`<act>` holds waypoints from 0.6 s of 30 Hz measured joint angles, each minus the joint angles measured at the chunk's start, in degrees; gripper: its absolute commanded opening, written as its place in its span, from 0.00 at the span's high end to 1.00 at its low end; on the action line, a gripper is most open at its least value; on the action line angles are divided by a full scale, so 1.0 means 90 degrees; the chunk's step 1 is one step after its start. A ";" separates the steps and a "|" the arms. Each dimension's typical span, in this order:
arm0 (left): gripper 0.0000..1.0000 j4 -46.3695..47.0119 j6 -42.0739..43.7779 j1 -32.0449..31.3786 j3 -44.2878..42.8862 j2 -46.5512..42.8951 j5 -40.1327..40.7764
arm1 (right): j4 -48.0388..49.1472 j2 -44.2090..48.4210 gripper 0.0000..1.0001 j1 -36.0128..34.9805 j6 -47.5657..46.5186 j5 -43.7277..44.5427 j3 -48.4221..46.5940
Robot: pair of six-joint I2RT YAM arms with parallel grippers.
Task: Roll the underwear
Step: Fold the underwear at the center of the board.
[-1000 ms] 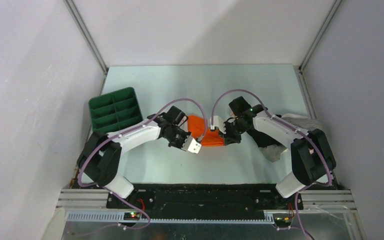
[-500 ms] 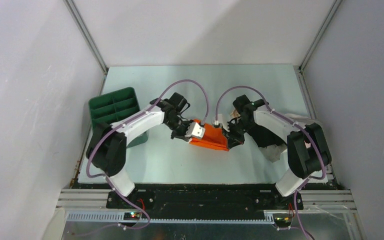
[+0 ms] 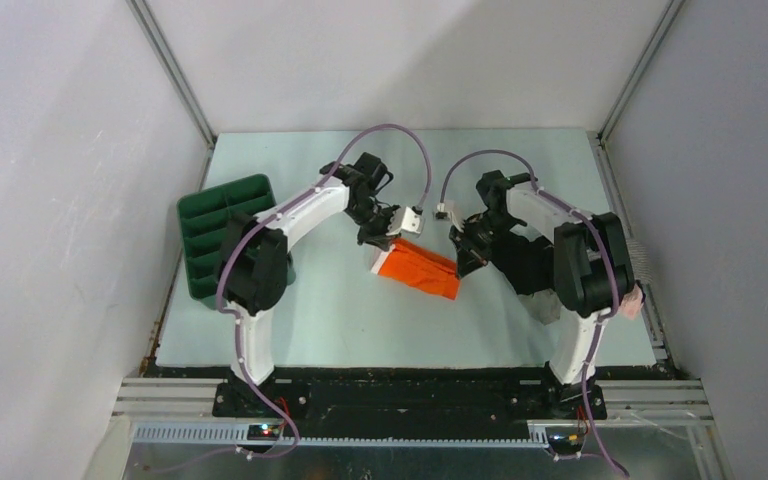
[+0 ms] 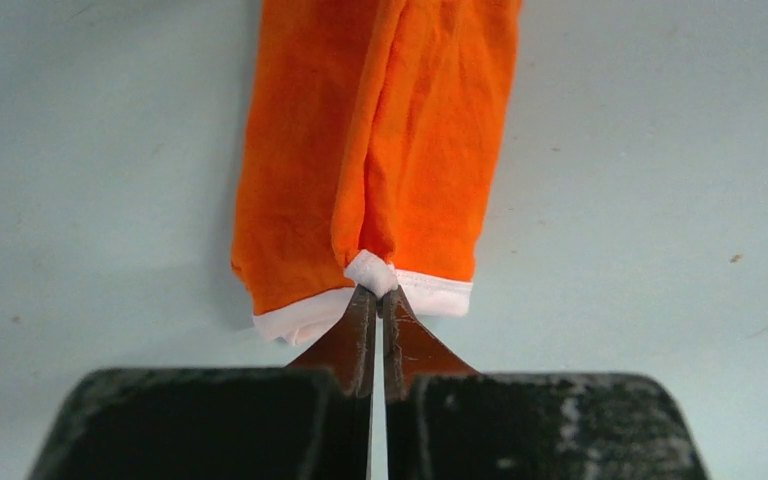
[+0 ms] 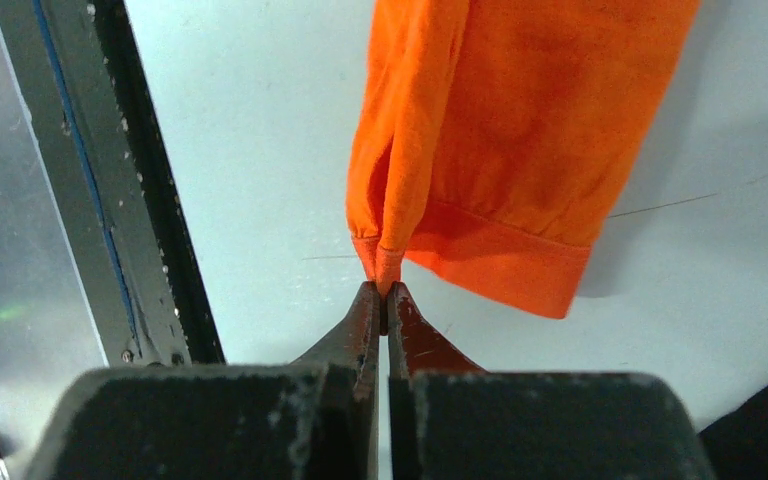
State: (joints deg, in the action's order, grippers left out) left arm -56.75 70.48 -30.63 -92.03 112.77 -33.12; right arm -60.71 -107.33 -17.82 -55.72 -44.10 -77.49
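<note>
Both arms have swung farther up the table (image 3: 290,320) since a second ago, drawing the bunched orange underwear (image 3: 418,270) out long. At its left end the left gripper (image 4: 371,292) is pinched tight on the white waistband (image 4: 430,292); the folded strip stretches mid-table to the right gripper (image 5: 381,288), clamped on the orange hem (image 5: 500,255). Its long axis runs gripper to gripper, so a roll would probably start from one held end

Left gripper (image 4: 378,296) and right gripper (image 5: 382,291) are both pinched tight, tips angled down and inward.
</note>
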 measured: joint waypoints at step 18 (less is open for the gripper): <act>1.00 0.0257 -0.0942 0.0185 -0.1149 0.1064 0.0498 | -0.0330 -0.1649 1.00 0.0454 0.0933 -0.0039 -0.1501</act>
State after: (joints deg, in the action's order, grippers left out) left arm -54.43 62.00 -28.97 -102.37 122.34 -28.64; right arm -63.68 -122.17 -13.74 -47.33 -44.45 -91.00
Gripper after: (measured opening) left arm 0.009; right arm 0.020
